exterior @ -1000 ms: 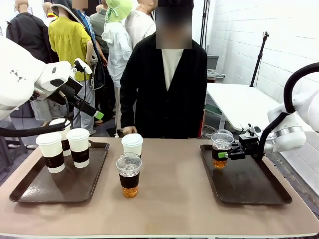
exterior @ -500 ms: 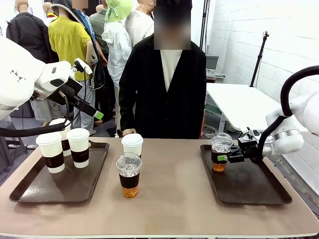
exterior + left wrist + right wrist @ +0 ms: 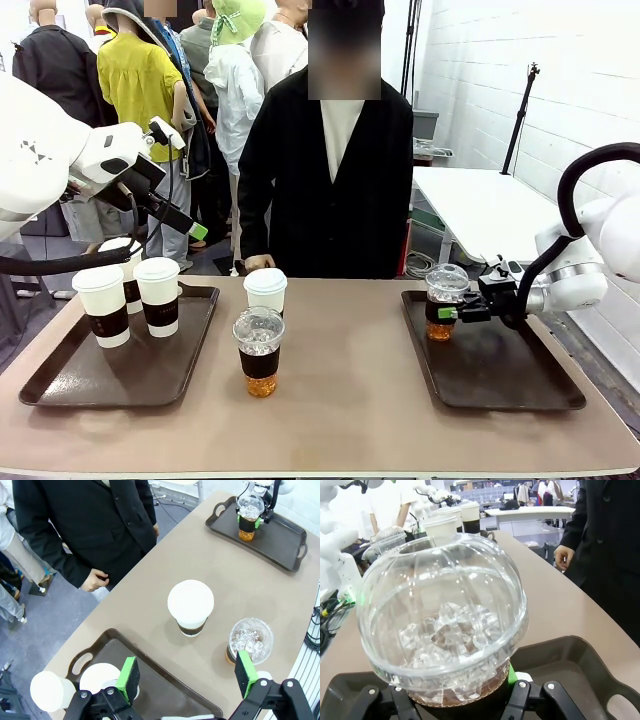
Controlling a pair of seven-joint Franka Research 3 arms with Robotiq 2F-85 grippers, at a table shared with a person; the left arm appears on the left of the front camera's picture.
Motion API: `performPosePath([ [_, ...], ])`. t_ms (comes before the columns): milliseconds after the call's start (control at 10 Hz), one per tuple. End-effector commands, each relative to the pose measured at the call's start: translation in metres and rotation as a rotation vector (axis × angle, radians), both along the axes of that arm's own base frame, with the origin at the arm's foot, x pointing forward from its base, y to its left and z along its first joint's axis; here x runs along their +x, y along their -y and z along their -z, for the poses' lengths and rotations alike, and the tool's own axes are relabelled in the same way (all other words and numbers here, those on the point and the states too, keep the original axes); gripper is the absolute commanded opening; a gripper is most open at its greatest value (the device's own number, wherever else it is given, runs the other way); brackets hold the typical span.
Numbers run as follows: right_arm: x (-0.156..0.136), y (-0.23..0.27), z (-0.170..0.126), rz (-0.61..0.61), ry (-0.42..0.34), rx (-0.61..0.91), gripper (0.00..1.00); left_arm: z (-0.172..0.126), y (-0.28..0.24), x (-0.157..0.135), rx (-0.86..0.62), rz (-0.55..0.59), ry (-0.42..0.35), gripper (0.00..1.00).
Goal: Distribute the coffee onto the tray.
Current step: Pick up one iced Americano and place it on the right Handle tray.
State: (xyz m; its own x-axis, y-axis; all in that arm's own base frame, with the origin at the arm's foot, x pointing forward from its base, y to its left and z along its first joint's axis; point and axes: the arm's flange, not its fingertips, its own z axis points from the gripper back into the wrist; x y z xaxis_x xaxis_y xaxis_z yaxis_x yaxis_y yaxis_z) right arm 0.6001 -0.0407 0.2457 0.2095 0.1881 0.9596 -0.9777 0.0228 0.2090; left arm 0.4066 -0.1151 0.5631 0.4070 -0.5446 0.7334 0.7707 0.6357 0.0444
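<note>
Dome-lidded iced coffee cup point(image 3: 443, 303) is at the far left corner of the right tray point(image 3: 520, 385), with the right gripper point(image 3: 446, 313) clamped on its dark band. The left gripper point(image 3: 187, 674) hangs above the left tray point(image 3: 150, 375), fingers apart. Three white paper cups point(image 3: 158, 295) stand on that tray's far left part. A fourth paper cup point(image 3: 265, 292) and a second iced coffee point(image 3: 259, 352) stand mid-table point(image 3: 340, 420).

Three white paper cups point(image 3: 158, 295) upright on left tray point(image 3: 60, 385); fourth paper cup point(image 3: 265, 292) and iced cup point(image 3: 259, 352) mid-worktop point(image 3: 340, 420); second iced cup point(image 3: 443, 305) at right tray point(image 3: 520, 390).
</note>
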Motion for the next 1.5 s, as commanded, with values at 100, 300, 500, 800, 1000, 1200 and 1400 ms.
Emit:
performPosePath([
  [100, 0.01, 0.003, 0.002, -0.002, -0.048, 0.026, 0.95, 0.001, -0.002, 0.0, -0.008, 0.003, -0.007, 1.0],
  [300, 0.008, 0.002, 0.002, -0.007, -0.072, 0.013, 1.0, 0.001, -0.002, 0.0, -0.008, 0.003, -0.007, 1.0],
  [500, 0.002, 0.003, 0.0, -0.005, -0.083, -0.006, 1.0, 0.001, -0.002, 0.0, -0.008, 0.003, -0.007, 1.0],
  [800, -0.008, 0.012, 0.0, 0.02, -0.095, -0.031, 1.0, 0.001, -0.002, 0.0, -0.008, 0.003, -0.007, 1.0],
  [1000, -0.021, 0.023, -0.004, 0.046, -0.093, -0.044, 1.0, 0.001, -0.002, 0.0, -0.008, 0.003, -0.007, 1.0],
  [1200, -0.036, 0.036, -0.008, 0.074, -0.093, -0.048, 1.0, 0.001, -0.002, 0.0, -0.008, 0.003, -0.007, 1.0],
  [1400, -0.053, 0.048, -0.009, 0.102, -0.096, -0.059, 1.0, 0.001, -0.002, 0.0, -0.008, 0.003, -0.007, 1.0],
])
